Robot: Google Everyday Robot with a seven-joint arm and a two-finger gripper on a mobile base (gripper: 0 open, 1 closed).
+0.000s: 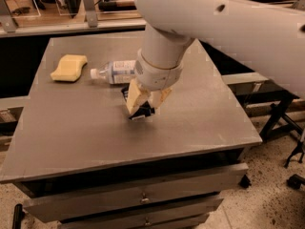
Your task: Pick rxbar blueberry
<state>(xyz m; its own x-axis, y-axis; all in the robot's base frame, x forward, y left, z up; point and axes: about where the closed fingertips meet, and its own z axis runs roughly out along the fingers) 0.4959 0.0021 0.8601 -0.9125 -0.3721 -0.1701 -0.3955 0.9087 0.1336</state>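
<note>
The gripper (143, 107), low over the middle of the table (76, 128), has cream, dull, rubbery-looking fingers (135, 98) that pinch the rxbar blueberry (142, 113). The bar's dark wrapper looks like thin film with a slight sheen. The arm (228, 23) above has a smooth white plastic shell with a satin finish. The table top is grey, matt and even, like painted metal or laminate. The drawer fronts (190, 187) below look alike, with small shiny metal pulls (142, 200). The bottle (114, 72) is clear glossy plastic with a white, paper-like label. The sponge (69, 67) is yellow, matt, porous foam. The floor (267, 194) is speckled and smooth, like terrazzo.
</note>
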